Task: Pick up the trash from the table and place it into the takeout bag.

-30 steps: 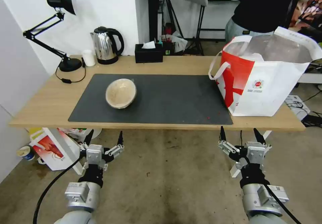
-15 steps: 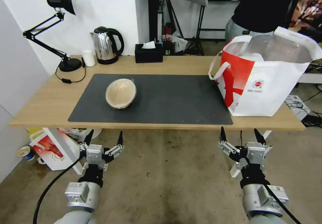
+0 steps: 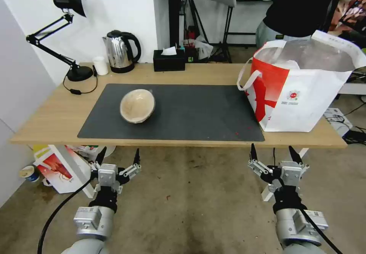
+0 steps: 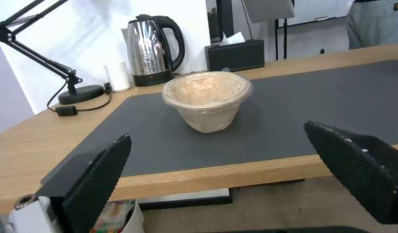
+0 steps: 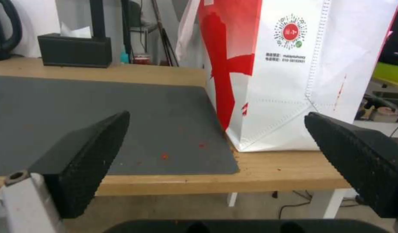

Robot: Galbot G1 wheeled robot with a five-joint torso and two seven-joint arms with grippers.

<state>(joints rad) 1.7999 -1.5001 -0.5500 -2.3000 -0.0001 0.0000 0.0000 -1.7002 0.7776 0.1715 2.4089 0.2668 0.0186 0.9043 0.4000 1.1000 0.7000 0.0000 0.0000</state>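
A beige bowl [image 3: 137, 105], covered with clear film, stands on the left part of the dark grey mat [image 3: 190, 113] on the light-wood table [image 3: 49, 120]; the left wrist view has the bowl [image 4: 206, 100] straight ahead. The white-and-red takeout bag [image 3: 301, 86] stands open at the table's right end, its side close in the right wrist view [image 5: 285, 74]. My left gripper [image 3: 118, 156] is open just in front of the table's front edge, short of the bowl. My right gripper [image 3: 271, 152] is open too, in front of the edge near the bag. Both hold nothing.
Along the table's back edge stand a black desk lamp [image 3: 70, 37], a small white cup [image 3: 101, 65], a steel kettle [image 3: 120, 52] and a black tissue box [image 3: 169, 60]. A red-and-white lobster box [image 3: 57, 168] sits on the floor under the left end. A person stands behind the bag.
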